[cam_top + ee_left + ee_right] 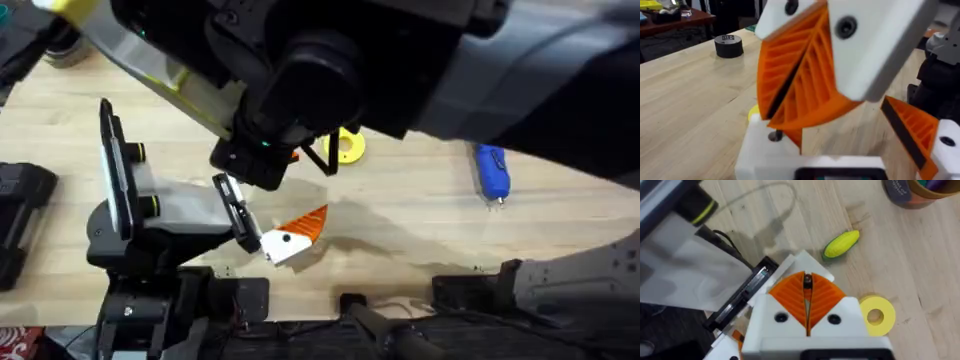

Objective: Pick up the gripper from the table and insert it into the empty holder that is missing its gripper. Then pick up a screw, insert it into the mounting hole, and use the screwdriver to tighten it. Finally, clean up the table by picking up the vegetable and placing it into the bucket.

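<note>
- Across the overhead frame, the wooden table [420,220] is seen. The right arm [420,60] reaches in from the upper right to the centre.
- At the lower left of that frame stands the black robot arm's claw [150,230]. Its dotted white finger base [283,245] is already fitted with an orange pad.
- The bucket [912,192] is cut off at the upper right of the right wrist frame, well apart from the claw.
- The blue screwdriver [491,170] lies untouched at the right of the overhead frame.
- The toy corn cob [841,244] lies on the table, upper centre of the right wrist frame, not yet in the bucket.
- The right gripper [807,287] is closed narrow on what is judged to be a screw [807,281], directly over the holder [757,145].
- The gripper [794,136] appears seated under the holder, at the lower centre of the left wrist frame, so insertion is judged done.
- Screw placement is judged in hand. Tightening and clean-up are left.
- Whether the left gripper is open or closed cannot be told.
</note>
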